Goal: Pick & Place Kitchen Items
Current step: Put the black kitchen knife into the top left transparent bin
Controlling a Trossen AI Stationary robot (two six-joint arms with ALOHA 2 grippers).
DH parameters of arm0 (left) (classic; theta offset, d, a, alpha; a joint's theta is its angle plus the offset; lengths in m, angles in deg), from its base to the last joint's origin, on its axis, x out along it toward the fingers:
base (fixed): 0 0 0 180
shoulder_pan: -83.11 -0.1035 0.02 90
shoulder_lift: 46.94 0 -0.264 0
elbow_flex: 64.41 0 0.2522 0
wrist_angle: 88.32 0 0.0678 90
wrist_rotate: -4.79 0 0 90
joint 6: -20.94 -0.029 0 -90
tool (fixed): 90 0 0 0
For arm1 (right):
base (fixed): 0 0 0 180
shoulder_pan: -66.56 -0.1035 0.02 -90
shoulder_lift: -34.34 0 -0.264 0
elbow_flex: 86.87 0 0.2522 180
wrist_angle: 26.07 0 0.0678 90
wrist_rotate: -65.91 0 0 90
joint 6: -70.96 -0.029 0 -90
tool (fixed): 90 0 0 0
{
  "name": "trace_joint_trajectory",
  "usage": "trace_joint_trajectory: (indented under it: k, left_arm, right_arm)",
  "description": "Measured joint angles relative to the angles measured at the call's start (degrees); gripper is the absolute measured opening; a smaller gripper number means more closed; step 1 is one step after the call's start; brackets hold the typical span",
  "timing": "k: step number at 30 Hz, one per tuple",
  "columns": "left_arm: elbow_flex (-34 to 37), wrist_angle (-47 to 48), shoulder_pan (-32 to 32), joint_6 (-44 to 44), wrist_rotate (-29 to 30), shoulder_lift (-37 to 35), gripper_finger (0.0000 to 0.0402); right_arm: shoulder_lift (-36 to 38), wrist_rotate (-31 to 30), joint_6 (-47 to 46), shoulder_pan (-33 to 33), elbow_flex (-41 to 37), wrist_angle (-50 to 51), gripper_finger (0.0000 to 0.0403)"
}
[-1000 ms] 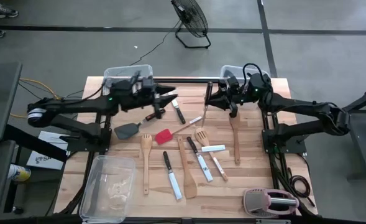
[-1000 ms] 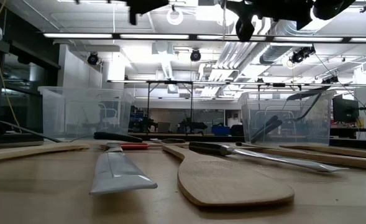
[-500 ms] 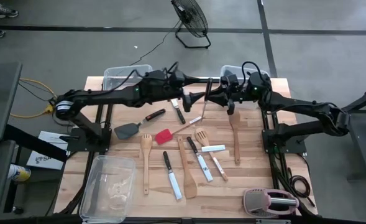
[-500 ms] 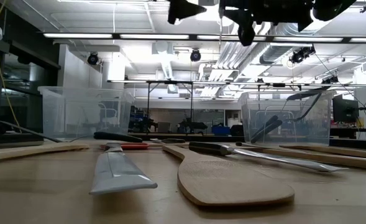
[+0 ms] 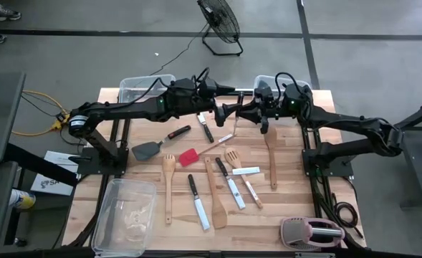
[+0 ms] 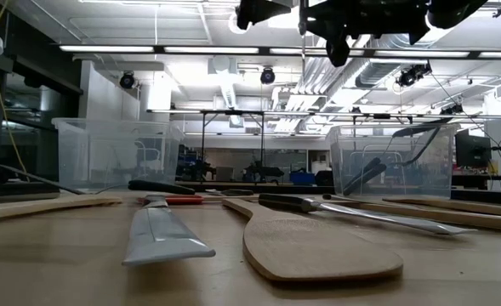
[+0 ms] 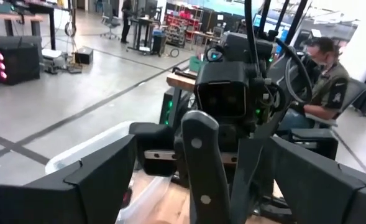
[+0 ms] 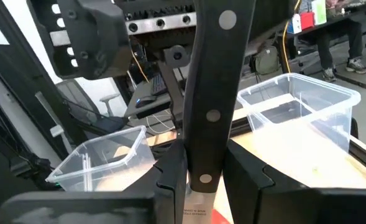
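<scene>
A knife with a black riveted handle [image 8: 210,93] and a white blade is high over the table's far middle [image 5: 237,118]. My right gripper [image 5: 248,113] [image 8: 201,180] is shut on it. My left gripper [image 5: 228,113] [image 7: 204,180] faces it from the table's left and is open. Its two fingers [image 7: 102,174] stand on either side of the knife's handle [image 7: 202,162] without touching it. Below on the table lie a grey spatula [image 5: 146,151], a red spatula [image 5: 189,157], wooden spoons [image 5: 168,188] and other knives [image 5: 198,203]. My right gripper pinches the knife between its two fingers at the handle's lower end [image 8: 198,177], just above the white blade. The fingers come level from the table's right and lie across the knife. The knife stands about upright, handle up, clear of the table.
Clear bins stand at the far left [image 5: 135,84] and far right [image 5: 300,86], and a third lies near the front left [image 5: 125,215]. A pink-and-grey toaster [image 5: 312,232] sits at the front right. A person sits beyond the table [image 7: 325,81].
My left arm has stretched toward the table's right and a little up. Its gripper has come from over the far-left bin's edge up to the knife in my right gripper, and its fingers now flank the handle. The knife has stayed where it was.
</scene>
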Motion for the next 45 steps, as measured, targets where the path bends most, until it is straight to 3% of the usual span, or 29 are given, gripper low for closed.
trace_joint_trajectory:
  k: [15, 30, 40, 45]
  left_arm:
    - [0.07, 0.59, 0.02, 4.21, -0.43, 0.83, 0.0342]
    - [0.07, 2.46, 0.02, 7.67, -1.93, 0.83, 0.0228]
    - [0.07, 2.66, 0.07, 8.38, -2.06, 0.83, 0.0082]
    - [0.07, 2.66, 0.04, 8.38, -3.05, 0.83, 0.0083]
  right_arm:
    - [-5.75, 2.38, -0.27, -1.81, 0.0, -6.5, 0.0074]
    - [-5.72, 2.77, -0.49, -1.83, 0.0, -8.89, 0.0074]
    - [-5.72, 2.75, -0.39, -1.81, 0.0, -8.8, 0.0074]
    - [-5.72, 2.75, -1.17, -1.81, 0.0, -8.81, 0.0073]
